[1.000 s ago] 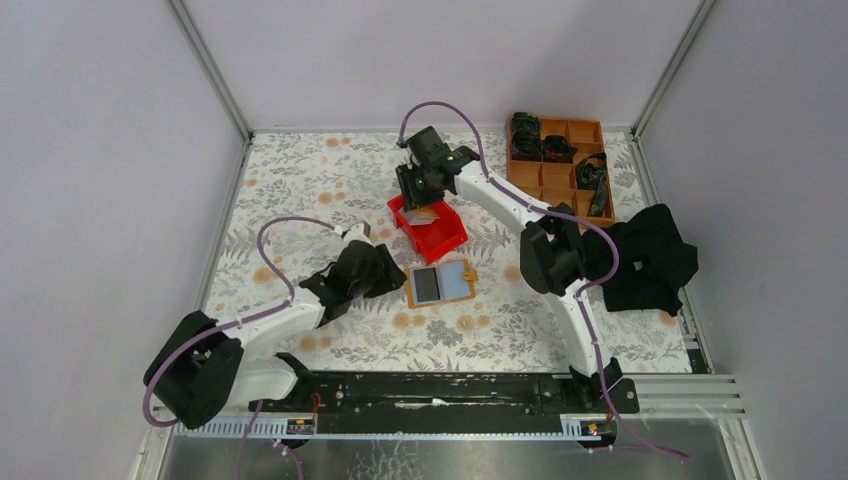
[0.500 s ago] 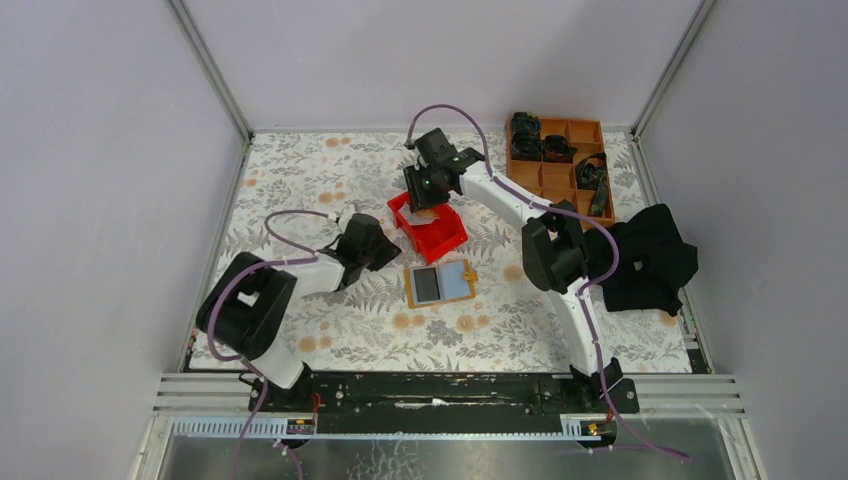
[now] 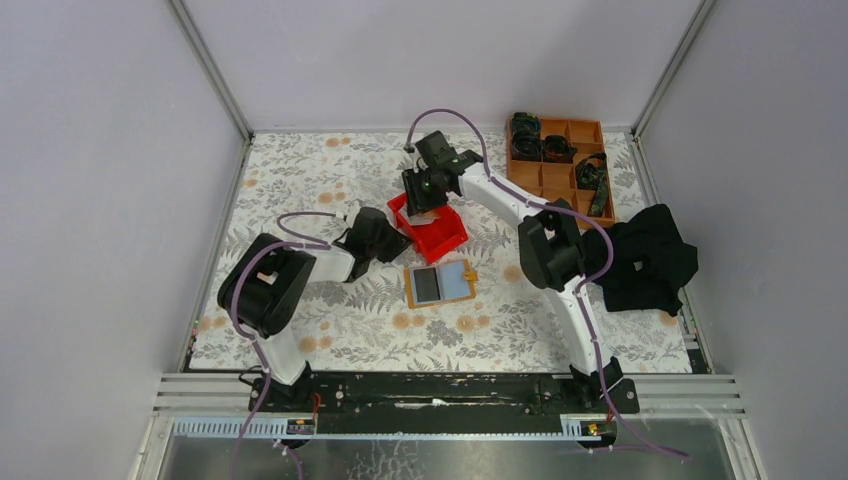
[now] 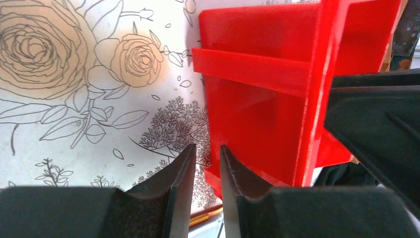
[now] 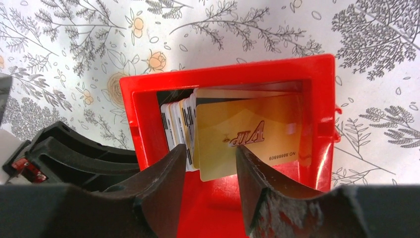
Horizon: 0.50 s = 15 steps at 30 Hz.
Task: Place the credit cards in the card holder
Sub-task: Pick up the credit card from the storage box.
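Left gripper [image 4: 204,148] swung to red bin [image 5: 228,72], jaws narrowed; hold unclear.
Credit cards [image 5: 247,134] upright directly below right gripper [image 5: 210,148]: half-open, empty, the nearer arm.

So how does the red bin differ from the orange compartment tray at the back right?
The red bin is small with one open space; the orange tray is larger and divided into compartments. The bin holds cards; the tray holds black items. The bin sits mid-table; the tray at the far right corner. Both are open-topped.
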Available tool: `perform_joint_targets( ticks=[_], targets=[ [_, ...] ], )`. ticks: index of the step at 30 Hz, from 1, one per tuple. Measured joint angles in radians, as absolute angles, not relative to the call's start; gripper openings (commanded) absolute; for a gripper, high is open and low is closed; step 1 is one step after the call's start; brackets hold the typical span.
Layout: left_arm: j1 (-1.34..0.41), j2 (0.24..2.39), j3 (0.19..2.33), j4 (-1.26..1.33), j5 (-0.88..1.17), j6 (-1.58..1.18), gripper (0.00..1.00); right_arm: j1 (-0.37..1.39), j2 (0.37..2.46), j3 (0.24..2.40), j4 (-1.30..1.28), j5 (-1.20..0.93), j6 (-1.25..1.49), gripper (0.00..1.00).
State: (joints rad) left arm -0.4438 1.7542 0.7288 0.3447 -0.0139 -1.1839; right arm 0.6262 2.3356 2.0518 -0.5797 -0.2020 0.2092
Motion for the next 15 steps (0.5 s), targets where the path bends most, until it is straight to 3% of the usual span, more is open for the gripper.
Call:
perform_joint_targets(
  ticks=[6,15],
  targets=[
    [-0.44,1.779,0.741,0.349,-0.014,-1.206,0.31,0.618,2.347,2.062,-0.57,-0.213,0.211,0.5],
    [-0.436,1.801,0.765,0.356,-0.01,-1.219,0.31,0.607,2.348,2.063,-0.56,-0.238,0.214,0.36]
  ],
)
